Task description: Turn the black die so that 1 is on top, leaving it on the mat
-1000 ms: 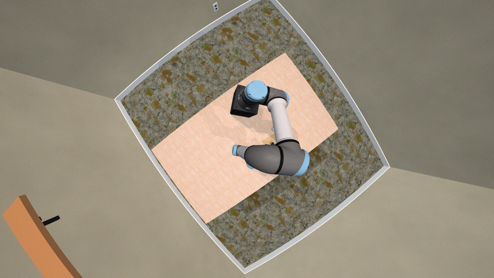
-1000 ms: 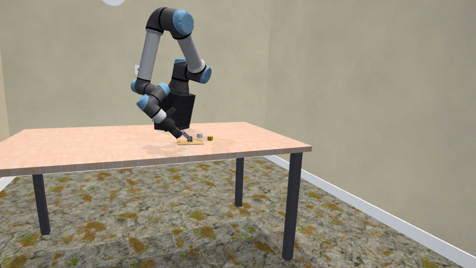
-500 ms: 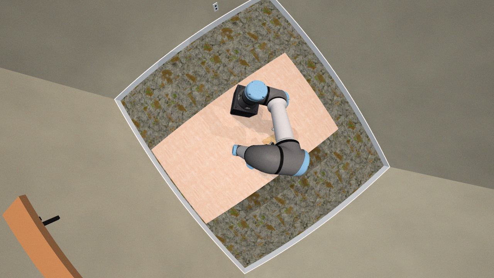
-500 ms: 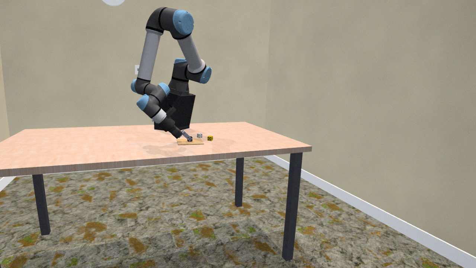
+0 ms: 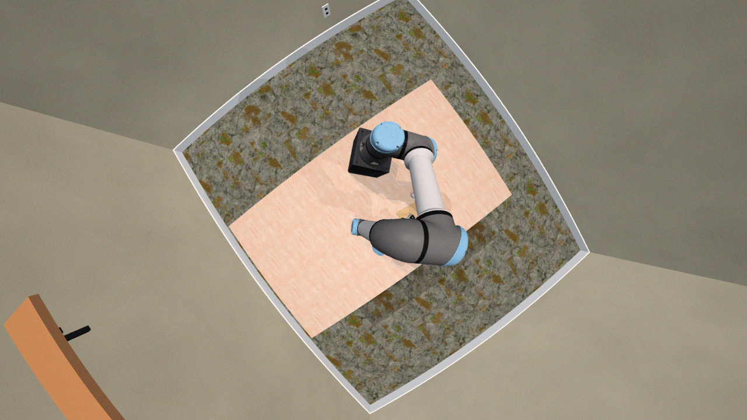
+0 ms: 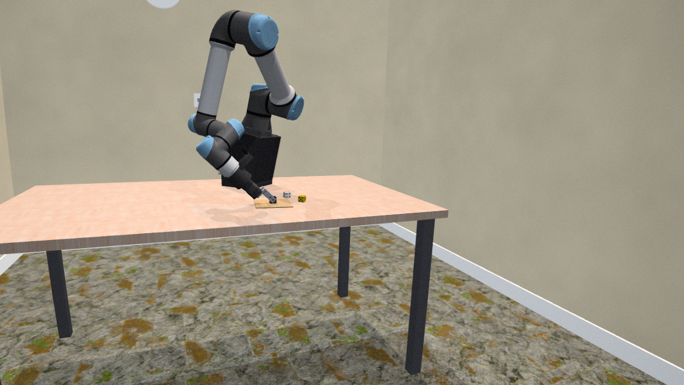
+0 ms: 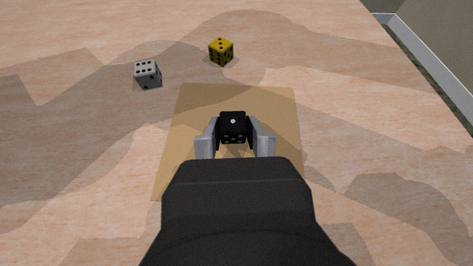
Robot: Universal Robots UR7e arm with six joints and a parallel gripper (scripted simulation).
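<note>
The black die sits on the tan mat, near its middle, with one white pip on its top face. My gripper is tilted low over the mat. Its two grey fingers stand on either side of the die, slightly apart from it, so it is open. In the exterior view the black die rests on the mat at the gripper's tip. In the overhead view the arm hides the dice, and only a corner of the mat shows.
A white die with six on top lies on the table beyond the mat's far left corner. A yellow die with three on top lies farther back. Both are off the mat. The table's right edge is near.
</note>
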